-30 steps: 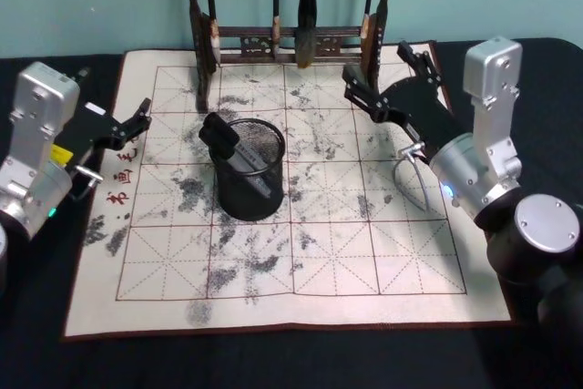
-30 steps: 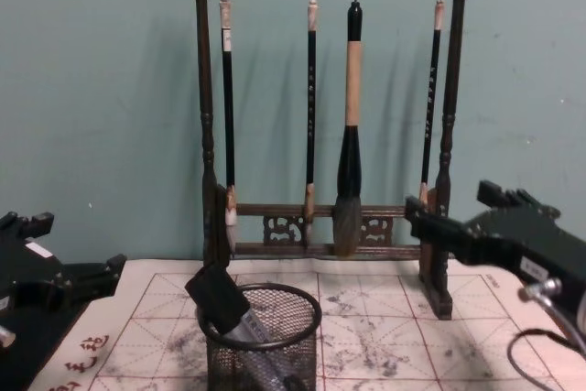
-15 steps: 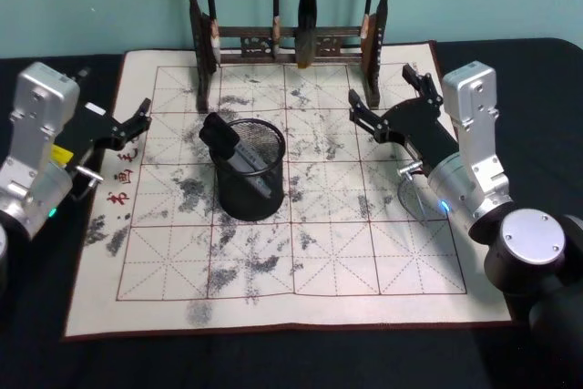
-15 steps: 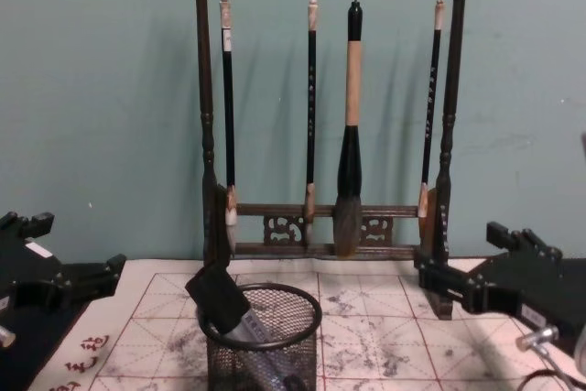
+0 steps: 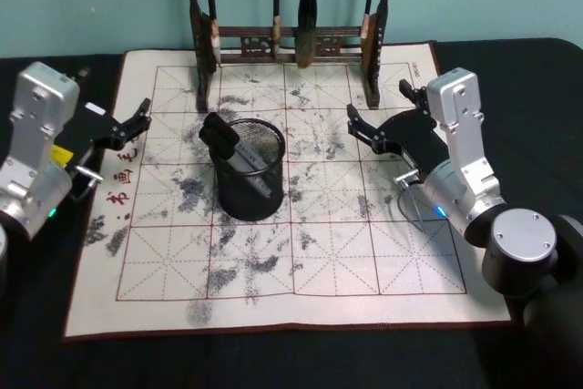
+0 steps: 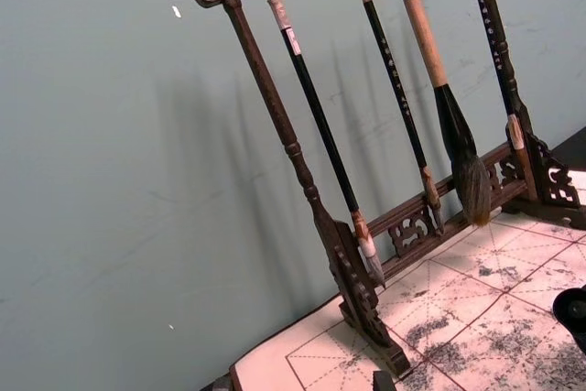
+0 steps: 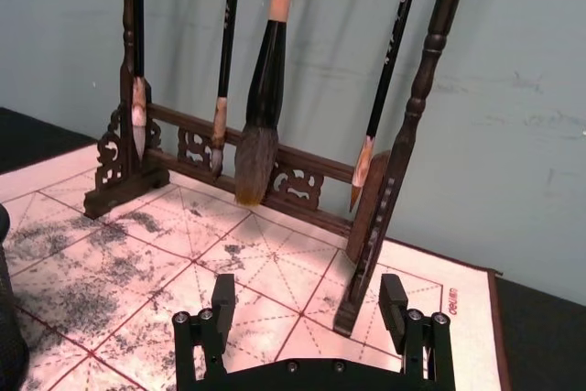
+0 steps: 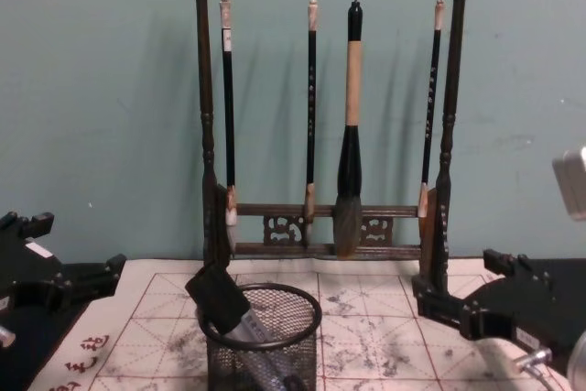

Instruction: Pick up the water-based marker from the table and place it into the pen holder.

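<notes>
Teal wall, black table, ink-stained practice mat [image 5: 301,252] with a marker already in the cup.

Over the mat's right side the right gripper [image 5: 378,116] hangs with its fingers [image 7: 222,301] spread wide and empty, aimed at the brush rack [image 8: 320,98]. Well to its left, mid-mat, the pen holder [image 5: 249,168] stands upright with the water-based marker [image 5: 232,148] leaning inside, its black cap poking over the rim. At the mat's left edge the left gripper [image 5: 138,117] sits parked, jaws parted, holding nothing.
</notes>
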